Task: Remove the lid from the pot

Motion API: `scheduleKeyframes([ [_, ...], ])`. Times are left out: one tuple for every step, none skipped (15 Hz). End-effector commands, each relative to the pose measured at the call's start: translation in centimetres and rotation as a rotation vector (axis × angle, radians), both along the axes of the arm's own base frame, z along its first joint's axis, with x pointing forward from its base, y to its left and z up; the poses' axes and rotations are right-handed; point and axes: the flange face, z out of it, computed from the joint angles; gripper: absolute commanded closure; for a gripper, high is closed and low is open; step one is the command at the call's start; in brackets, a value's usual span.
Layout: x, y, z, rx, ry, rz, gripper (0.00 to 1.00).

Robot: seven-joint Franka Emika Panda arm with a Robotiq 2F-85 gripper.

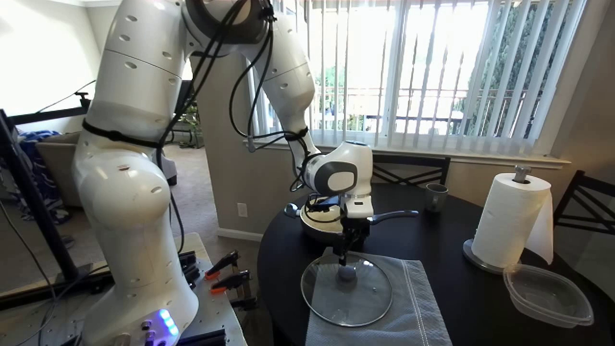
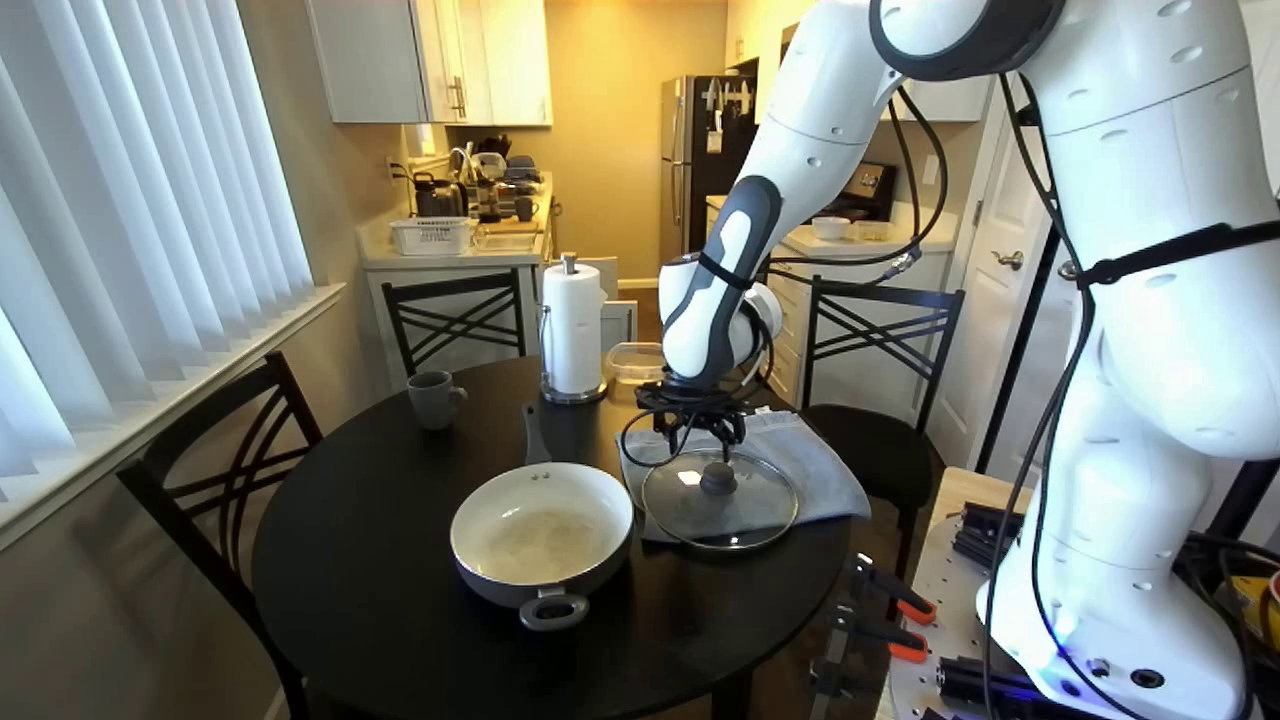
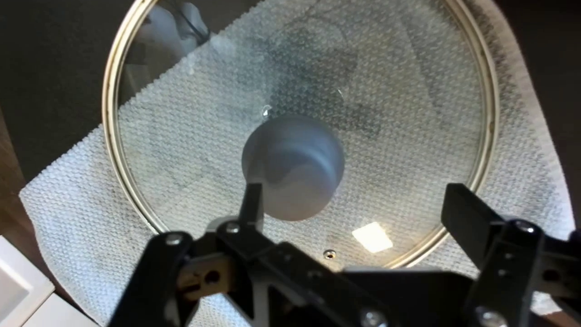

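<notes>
Lid point(image 2: 750, 512) is lying mostly over cloth point(image 2: 825, 475) beside the uncovered pot point(image 2: 541, 535), its knob point(image 3: 295, 165) sitting below the spread gripper point(image 3: 353, 193), off-centre toward one finger point(image 3: 252, 204).

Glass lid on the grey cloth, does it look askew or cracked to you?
Slightly askew: the glass lid sits off-centre on the grey cloth, part of its rim reaching past the cloth over the dark table. No crack shows.

The lid point(image 2: 732, 514) lies mostly on the cloth point(image 2: 826, 478), beside the pot point(image 2: 541, 532).
</notes>
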Motion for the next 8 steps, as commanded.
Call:
scheduleKeyframes([
  [-0.1,1.8,3.0,-0.025,-0.035,0.013,0.00],
  [0.1,2.1,3.4,-0.032,-0.043,0.020,0.00],
  [0.2,2.5,3.9,-0.038,-0.050,0.024,0.00],
  [1.1,1.8,2.5,-0.029,-0.045,0.033,0.00],
  [1.3,2.1,2.9,-0.029,-0.051,0.037,0.00],
  [1.3,2.1,2.8,-0.028,-0.051,0.037,0.00],
  [1.3,2.0,2.7,-0.027,-0.049,0.036,0.00],
  [1.2,1.9,2.6,-0.027,-0.046,0.034,0.00],
])
